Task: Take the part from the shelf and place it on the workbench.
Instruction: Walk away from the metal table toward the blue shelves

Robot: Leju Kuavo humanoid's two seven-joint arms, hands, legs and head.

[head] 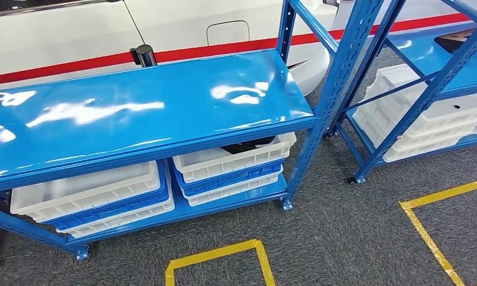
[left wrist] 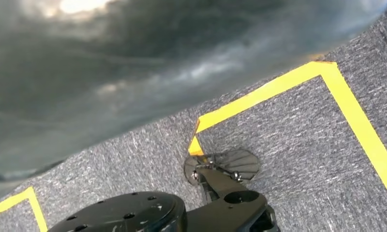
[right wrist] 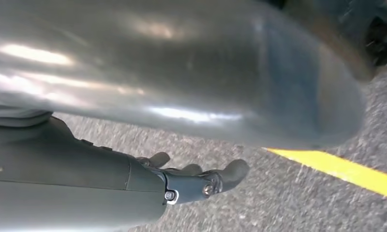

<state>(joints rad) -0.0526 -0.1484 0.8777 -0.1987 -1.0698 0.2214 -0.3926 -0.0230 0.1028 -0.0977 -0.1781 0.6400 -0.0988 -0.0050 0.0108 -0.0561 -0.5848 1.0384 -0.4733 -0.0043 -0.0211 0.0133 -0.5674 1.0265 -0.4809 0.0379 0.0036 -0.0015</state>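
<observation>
R hand [right wrist: 196, 181], grey w/ dark fingers, hangs low over the grey carpet floor [right wrist: 288, 203]; fingers apart and stretched out, nothing in it. L hand: nothing in it, over the carpet near the yellow tape; can't tell from left wrist view if it's open or closed.

Likely part: dark object [head: 248, 145] in the upper white perforated plastic crate [head: 233, 156], lower level of the blue steel shelf [head: 152, 101]. Lies ahead of and above the hanging hand, roughly centre-right, so R arm judged nearer. Long axis not readable, mostly hidden under the shelf top.
</observation>
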